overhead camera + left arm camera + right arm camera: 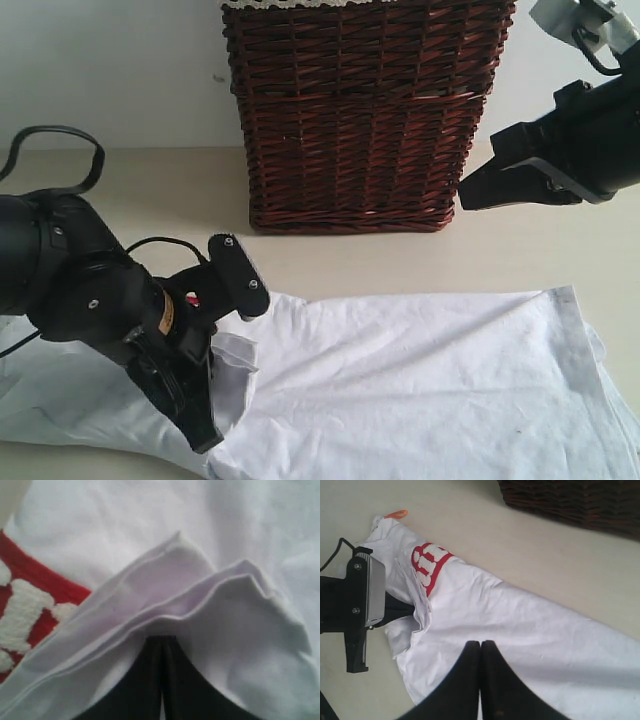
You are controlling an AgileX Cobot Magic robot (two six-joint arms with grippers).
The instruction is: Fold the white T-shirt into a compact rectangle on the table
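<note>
Angling steeply down, the left tool (203, 432) pinches a fold of the white T-shirt (420, 370); the right tool (468, 198) hovers closed.

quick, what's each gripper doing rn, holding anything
left gripper: closed, pinching a fold of the shirt
right gripper: closed, holding nothing

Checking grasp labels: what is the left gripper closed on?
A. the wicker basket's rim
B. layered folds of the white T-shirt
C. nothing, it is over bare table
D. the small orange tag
B: the left wrist view shows the left gripper, jaws shut, pinching into stacked folds of the white T-shirt.
</note>
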